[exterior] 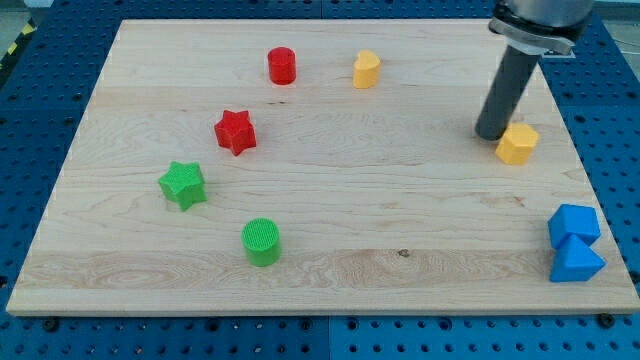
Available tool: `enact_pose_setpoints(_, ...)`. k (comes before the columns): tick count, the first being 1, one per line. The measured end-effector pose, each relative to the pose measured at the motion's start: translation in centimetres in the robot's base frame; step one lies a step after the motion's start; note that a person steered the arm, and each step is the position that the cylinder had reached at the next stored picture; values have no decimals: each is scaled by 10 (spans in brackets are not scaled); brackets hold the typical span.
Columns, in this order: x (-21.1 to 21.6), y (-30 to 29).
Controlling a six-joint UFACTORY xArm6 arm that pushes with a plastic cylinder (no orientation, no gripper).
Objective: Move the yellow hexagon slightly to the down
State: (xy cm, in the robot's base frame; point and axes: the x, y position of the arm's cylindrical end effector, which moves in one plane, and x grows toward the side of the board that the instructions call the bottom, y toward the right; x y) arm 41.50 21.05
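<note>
The yellow hexagon lies on the wooden board at the view's right. My tip stands just to the upper left of it, touching or almost touching its edge. The rod rises from there to the view's top right.
A second yellow block lies near the top middle. A red cylinder and a red star are at the upper left. A green star and a green cylinder are at the lower left. Two blue blocks sit at the board's lower right edge.
</note>
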Motion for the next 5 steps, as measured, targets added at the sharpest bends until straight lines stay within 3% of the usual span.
enact_pose_setpoints(2, -29, 12)
enact_pose_setpoints(4, -4, 22)
enact_pose_setpoints(5, -15, 22)
